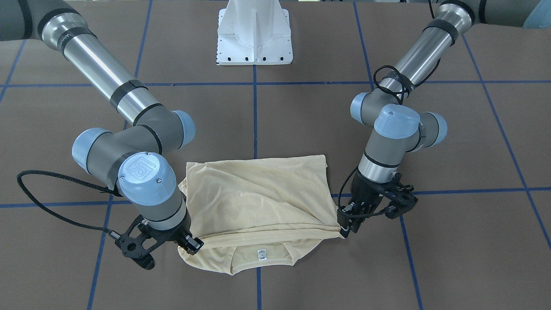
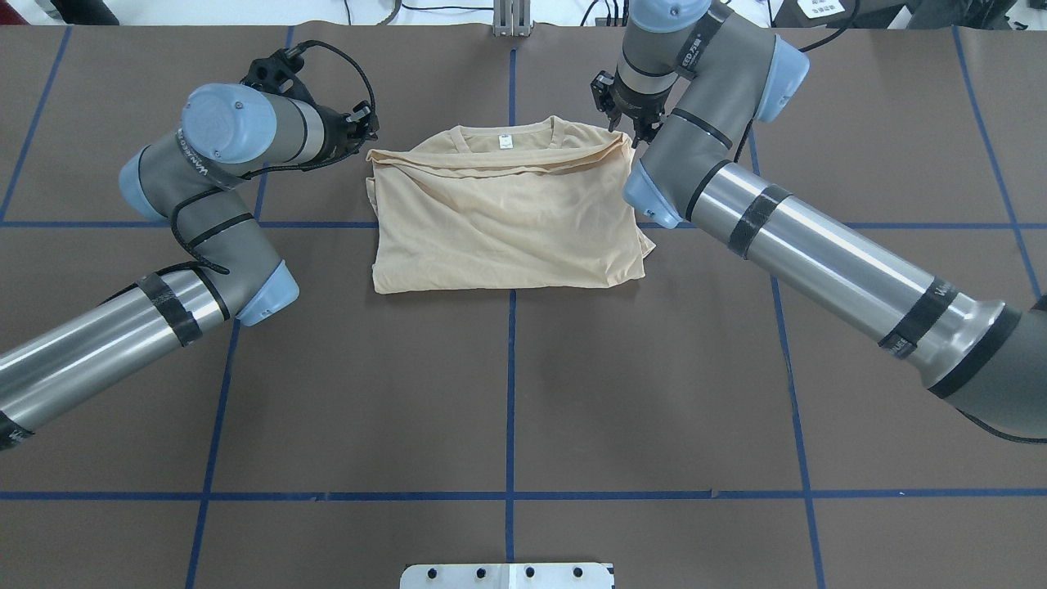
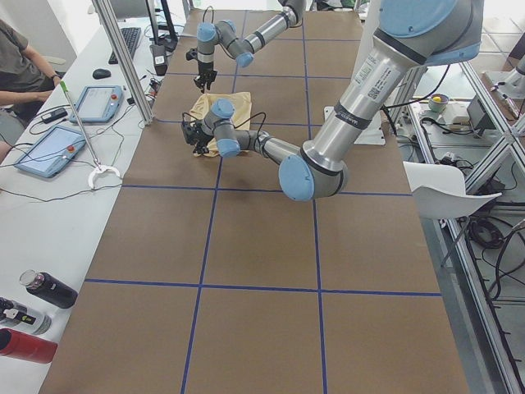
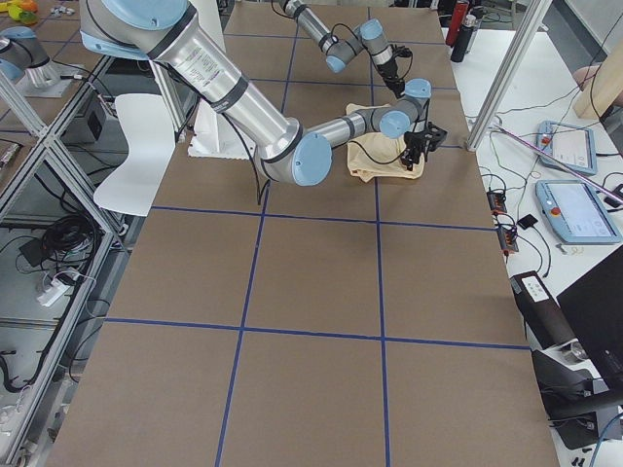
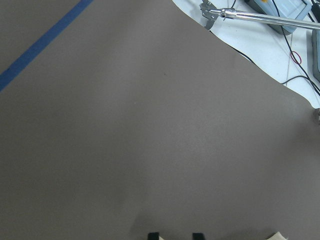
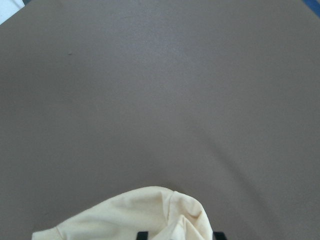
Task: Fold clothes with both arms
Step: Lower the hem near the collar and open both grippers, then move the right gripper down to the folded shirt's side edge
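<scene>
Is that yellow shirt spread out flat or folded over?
Folded over. The shirt lies doubled, one half laid across the other, and only a strip with the neck label shows beyond the folded edge.

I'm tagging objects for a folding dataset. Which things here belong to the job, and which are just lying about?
Job in hand:
cream-yellow shirt
left gripper
right gripper

Lying about:
white chair
black bottle
red bottle
teach pendant

Left arm (image 2: 98, 348), right arm (image 2: 834, 254) stretched forward, wrists down. Left gripper (image 1: 349, 224) jaws slightly parted; right gripper (image 1: 192, 244) jaws parted a little less.
</scene>
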`<state>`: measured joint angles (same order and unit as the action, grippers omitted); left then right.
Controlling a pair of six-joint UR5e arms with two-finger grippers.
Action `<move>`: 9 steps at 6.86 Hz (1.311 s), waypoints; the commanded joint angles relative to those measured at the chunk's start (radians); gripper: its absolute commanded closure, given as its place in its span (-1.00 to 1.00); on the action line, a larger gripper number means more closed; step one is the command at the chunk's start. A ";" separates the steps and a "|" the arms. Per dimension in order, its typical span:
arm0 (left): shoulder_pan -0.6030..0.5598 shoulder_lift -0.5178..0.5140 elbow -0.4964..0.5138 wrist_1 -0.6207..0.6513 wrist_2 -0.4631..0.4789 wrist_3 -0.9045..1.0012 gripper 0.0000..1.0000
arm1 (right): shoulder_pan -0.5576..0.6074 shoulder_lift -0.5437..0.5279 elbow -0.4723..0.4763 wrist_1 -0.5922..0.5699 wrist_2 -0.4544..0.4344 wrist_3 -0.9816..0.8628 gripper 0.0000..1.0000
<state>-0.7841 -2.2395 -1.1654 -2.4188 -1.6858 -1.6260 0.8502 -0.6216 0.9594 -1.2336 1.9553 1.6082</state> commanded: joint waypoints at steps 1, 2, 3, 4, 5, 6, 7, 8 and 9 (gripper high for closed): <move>-0.006 0.000 -0.008 -0.035 -0.002 0.003 0.13 | 0.022 -0.007 0.062 0.000 0.014 0.013 -0.74; -0.010 0.009 -0.031 -0.043 -0.005 0.003 0.13 | 0.024 -0.144 0.252 0.002 0.045 0.048 -0.75; -0.014 0.033 -0.095 -0.042 -0.011 0.003 0.13 | 0.023 -0.308 0.424 0.029 0.050 0.077 -0.77; -0.012 0.066 -0.155 -0.034 -0.011 0.003 0.13 | 0.011 -0.392 0.529 0.084 0.042 0.152 -0.80; -0.012 0.077 -0.167 -0.034 -0.009 0.005 0.13 | -0.034 -0.476 0.620 0.130 -0.011 0.214 -0.78; -0.012 0.083 -0.172 -0.034 -0.009 0.005 0.13 | -0.118 -0.548 0.700 0.182 -0.112 0.216 -0.77; -0.012 0.084 -0.189 -0.031 -0.008 0.005 0.13 | -0.190 -0.547 0.703 0.187 -0.206 0.216 -0.77; -0.011 0.083 -0.191 -0.028 -0.008 0.005 0.13 | -0.225 -0.540 0.700 0.187 -0.257 0.213 -0.73; -0.011 0.083 -0.192 -0.028 -0.008 0.005 0.13 | -0.262 -0.537 0.697 0.189 -0.266 0.211 -0.70</move>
<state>-0.7951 -2.1570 -1.3538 -2.4479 -1.6937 -1.6214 0.6367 -1.1594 1.6558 -1.0486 1.7246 1.8206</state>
